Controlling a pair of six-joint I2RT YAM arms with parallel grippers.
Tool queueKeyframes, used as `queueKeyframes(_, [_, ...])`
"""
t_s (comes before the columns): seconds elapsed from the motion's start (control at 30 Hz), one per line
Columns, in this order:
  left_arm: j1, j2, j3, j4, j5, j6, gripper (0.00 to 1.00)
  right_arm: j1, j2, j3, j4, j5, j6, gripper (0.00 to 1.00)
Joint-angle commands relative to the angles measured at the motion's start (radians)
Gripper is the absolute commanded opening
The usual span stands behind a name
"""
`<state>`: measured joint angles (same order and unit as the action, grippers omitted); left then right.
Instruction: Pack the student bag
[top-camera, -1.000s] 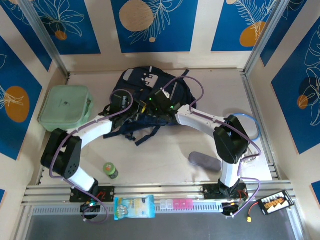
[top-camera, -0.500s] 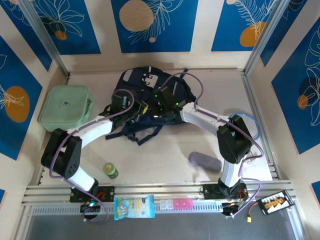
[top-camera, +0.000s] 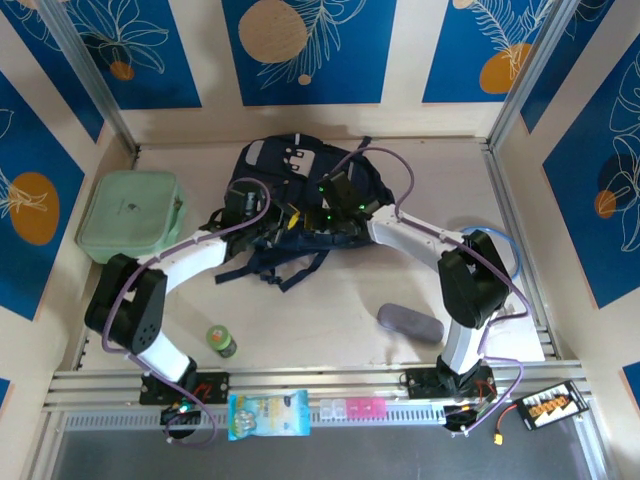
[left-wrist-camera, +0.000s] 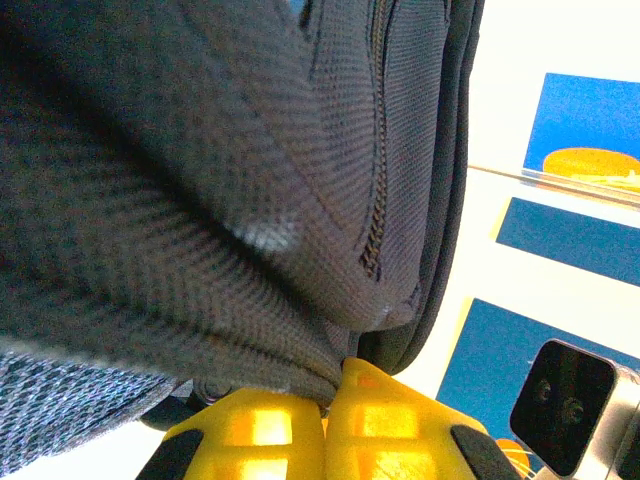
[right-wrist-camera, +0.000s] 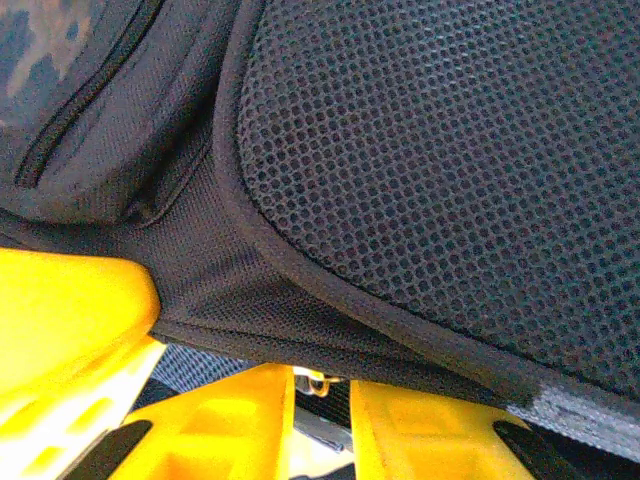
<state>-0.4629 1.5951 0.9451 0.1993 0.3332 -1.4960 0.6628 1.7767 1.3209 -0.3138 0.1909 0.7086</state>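
The student bag (top-camera: 285, 175) lies at the far middle of the table (top-camera: 440, 180), its far edge just short of the back wall (top-camera: 200, 122). You have bare tabletop to its right, as far as the right-hand rail (top-camera: 503, 195). There is less room on the left, where the mint green zip case (top-camera: 130, 215) sits close to the side wall. Nearer you, the small green bottle (top-camera: 221, 340) and the grey pouch (top-camera: 408, 323) lie well apart from the bag, with open board between them.

The bag's long axis runs slantwise, from far left to near right. Its pale-patch end points far left, and its black straps (top-camera: 275, 268) trail toward you.

Your left gripper (left-wrist-camera: 330, 385) is clenched on a fold of the bag's fabric. Your right gripper (right-wrist-camera: 320, 390) is released, its jaws a narrow gap apart, with the bag's mesh edge lying across the tips.
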Motion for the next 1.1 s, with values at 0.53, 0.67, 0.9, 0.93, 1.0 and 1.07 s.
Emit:
queueKeyframes(0.53, [-0.002,0.009,0.040,0.114,0.075,-0.052,0.00,0.058,0.010,-0.007,0.123,0.224,0.372,0.15])
queueKeyframes(0.67, [-0.002,0.017,0.037,0.114,0.073,-0.052,0.00,0.045,0.022,0.038,0.097,0.198,0.429,0.06])
queueKeyframes(0.9, [0.002,0.030,0.010,0.109,0.056,-0.032,0.00,-0.029,-0.028,0.025,0.093,-0.022,0.493,0.00])
queueKeyframes(0.93, [0.002,0.032,0.007,0.106,0.053,-0.028,0.00,-0.041,-0.034,0.019,0.088,-0.059,0.500,0.00])
queueKeyframes(1.0, [0.005,0.039,0.005,0.106,0.052,-0.017,0.00,-0.070,-0.050,-0.012,0.097,-0.136,0.514,0.00])
queueKeyframes(1.07, [0.007,0.044,0.007,0.098,0.047,-0.003,0.00,-0.099,-0.064,-0.043,0.103,-0.204,0.530,0.00])
